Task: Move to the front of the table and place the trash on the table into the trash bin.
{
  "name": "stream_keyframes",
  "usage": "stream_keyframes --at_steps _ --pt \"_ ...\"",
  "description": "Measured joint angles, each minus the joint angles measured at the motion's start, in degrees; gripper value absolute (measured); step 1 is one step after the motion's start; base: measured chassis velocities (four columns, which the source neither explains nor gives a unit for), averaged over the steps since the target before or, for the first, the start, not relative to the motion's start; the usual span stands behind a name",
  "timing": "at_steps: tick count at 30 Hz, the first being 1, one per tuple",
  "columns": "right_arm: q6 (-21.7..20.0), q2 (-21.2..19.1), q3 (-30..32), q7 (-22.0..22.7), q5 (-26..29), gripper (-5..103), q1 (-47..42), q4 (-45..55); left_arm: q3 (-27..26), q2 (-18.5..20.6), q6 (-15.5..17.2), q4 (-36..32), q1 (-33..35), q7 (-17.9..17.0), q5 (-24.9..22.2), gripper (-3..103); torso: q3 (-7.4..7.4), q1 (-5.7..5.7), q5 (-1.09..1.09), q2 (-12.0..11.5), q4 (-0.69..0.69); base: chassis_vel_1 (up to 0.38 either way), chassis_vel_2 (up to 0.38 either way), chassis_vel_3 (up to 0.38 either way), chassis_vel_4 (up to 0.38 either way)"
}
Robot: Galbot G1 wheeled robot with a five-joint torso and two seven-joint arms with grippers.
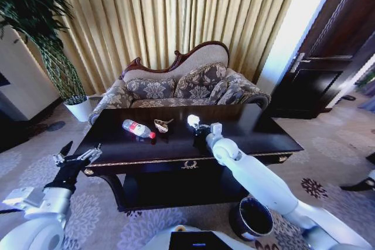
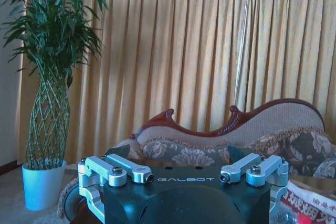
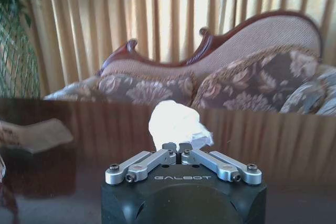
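Three pieces of trash lie on the dark glossy table [image 1: 258, 136]: a clear bottle [image 1: 138, 129] with a red label and cap, a small tan wrapper [image 1: 162, 125], and a crumpled white tissue [image 1: 193, 120]. My right gripper [image 1: 198, 126] reaches over the table's middle and is shut on the tissue [image 3: 177, 125], which bulges out beyond its fingertips [image 3: 170, 148]. The wrapper [image 3: 37, 134] lies off to one side of it. My left gripper [image 1: 79, 156] hovers open by the table's left end, with nothing between its spread fingers [image 2: 118, 169]. The trash bin [image 1: 252, 218] stands on the carpet below the table's front right.
A floral sofa [image 1: 181, 86] stands right behind the table, with gold curtains [image 1: 176, 16] beyond it. A potted plant in a white pot [image 1: 79, 109] is at the back left. A dark door [image 1: 328, 68] is at the right. Patterned carpet surrounds the table.
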Motion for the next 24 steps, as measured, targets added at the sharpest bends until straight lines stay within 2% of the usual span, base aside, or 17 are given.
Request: stream_keyframes --at_steps 3,4,6,7,11,12,16,17,24 --pt "0.9 -4.0 6.1 0.0 0.0 0 -5.5 5.8 0.0 0.3 -0.6 0.0 -0.4 0.0 0.0 100 0.0 0.0 -0.01 0.0 -0.01 0.0 0.0 0.0 0.0" --pt "0.9 -4.0 6.1 0.0 0.0 0 -5.5 5.8 0.0 0.3 -0.6 0.0 -0.4 0.0 0.0 100 0.0 0.0 -0.01 0.0 -0.01 0.0 0.0 0.0 0.0" --pt "1.7 -6.5 11.9 0.1 0.0 0 -10.8 10.8 0.1 0.5 -1.0 0.1 -0.4 0.4 0.0 100 -0.01 0.0 -0.03 0.0 -0.03 0.0 0.0 0.0 0.0" --pt "1.7 -6.5 11.9 0.1 0.0 0 -10.8 10.8 0.1 0.5 -1.0 0.1 -0.4 0.4 0.0 100 -0.01 0.0 -0.03 0.0 -0.03 0.0 0.0 0.0 0.0" --pt "2.6 -8.4 20.5 1.0 -0.9 0 -21.8 18.2 0.4 0.3 -1.6 0.9 -0.2 0.8 0.2 100 -0.01 -0.01 -0.02 0.0 -0.02 0.0 0.0 0.0 0.0" --pt "2.6 -8.4 20.5 1.0 -0.9 0 -21.8 18.2 0.4 0.3 -1.6 0.9 -0.2 0.8 0.2 100 -0.01 -0.01 -0.02 0.0 -0.02 0.0 0.0 0.0 0.0" --pt "3.8 -8.1 28.0 1.7 -2.4 0 -31.4 24.9 0.4 0.9 -2.3 2.2 -0.2 1.3 0.1 100 -0.01 -0.01 -0.03 0.0 0.0 0.0 0.0 0.0 0.0" --pt "4.5 -7.3 30.9 1.7 -3.3 0 -35.0 26.7 0.4 1.5 -2.5 2.8 -0.4 1.7 -0.2 100 -0.01 -0.01 -0.03 0.0 0.0 0.0 0.0 0.0 0.0" --pt "6.4 -3.1 39.0 0.9 -5.7 0 -45.3 30.3 0.4 3.7 -2.5 4.3 -0.9 2.1 -1.6 100 -0.01 -0.01 -0.02 0.0 -0.02 0.0 0.0 0.0 0.0"
